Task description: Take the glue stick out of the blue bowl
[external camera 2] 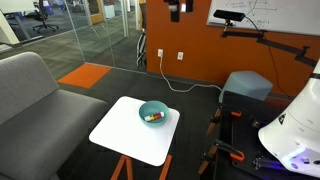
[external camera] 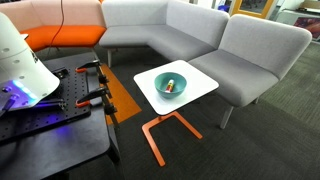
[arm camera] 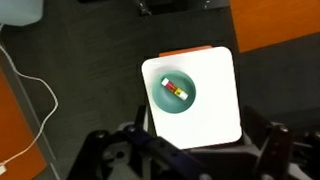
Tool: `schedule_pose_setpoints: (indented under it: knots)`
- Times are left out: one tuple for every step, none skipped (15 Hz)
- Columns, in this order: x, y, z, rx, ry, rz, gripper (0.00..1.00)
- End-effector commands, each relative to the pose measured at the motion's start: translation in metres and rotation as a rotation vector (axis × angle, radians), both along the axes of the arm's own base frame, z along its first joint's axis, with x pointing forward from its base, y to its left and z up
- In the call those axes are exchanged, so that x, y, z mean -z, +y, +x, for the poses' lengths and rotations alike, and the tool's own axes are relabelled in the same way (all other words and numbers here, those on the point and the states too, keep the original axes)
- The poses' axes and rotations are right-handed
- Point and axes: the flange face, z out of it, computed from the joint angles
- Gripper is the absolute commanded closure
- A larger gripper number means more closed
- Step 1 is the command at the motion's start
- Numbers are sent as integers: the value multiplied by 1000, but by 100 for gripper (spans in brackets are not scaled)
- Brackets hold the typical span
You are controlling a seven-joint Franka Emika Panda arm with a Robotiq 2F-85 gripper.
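Dark carpet is seen all round a white table (external camera: pixel 200 88), which is flanked by a grey sofa (external camera: pixel 190 30) on two sides and by a black robot cart (external camera: pixel 55 125) on another. Open floor is left between the table's edges and the sofa. One blue bowl (external camera: pixel 160 79) is set on the table, a little off its middle, and a bare white margin is kept on every side of it. In the wrist view the bowl (arm camera: pixel 188 103) is placed somewhat toward one corner of the tabletop. One glue stick (arm camera: pixel 175 88), orange-red with a yellowish part, is seen lying on its side inside the bowl, about at the centre.

One arm (external camera 2: pixel 295 125) is shown, its white body held at the frame's edge over the cart, well apart from the table. The table is looked down on from high above by the wrist camera. The gripper (arm camera: pixel 190 155) is held far over the bowl, touching nothing; its dark fingers (arm camera: pixel 110 150), though blurred, are seen spread wide apart, released, with nothing held between them.
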Motion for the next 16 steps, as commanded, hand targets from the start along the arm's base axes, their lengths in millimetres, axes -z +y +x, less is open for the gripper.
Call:
schedule_pose_setpoints:
  knots:
    - [56,-22,31,100,0,1,0]
    - [78,-31,41,150,21,26,0]
    - [98,-39,50,182,15,26,0]
    - [117,-47,58,236,14,29,0]
    - [136,-55,67,308,13,42,0]
    - [151,-62,73,362,15,51,0]
    - [168,-67,78,417,16,53,0]
    - [182,-74,82,472,15,57,0]
    - [199,-81,84,528,23,56,0]
    - [213,-88,85,584,31,60,0]
    - [228,-94,85,638,36,55,0]
    - [244,-102,85,692,47,51,0]
    - [259,-108,86,747,48,48,0]
    - [272,-114,87,801,52,54,0]
    - [285,-119,88,855,44,58,0]
    - [297,-122,90,908,45,69,0]
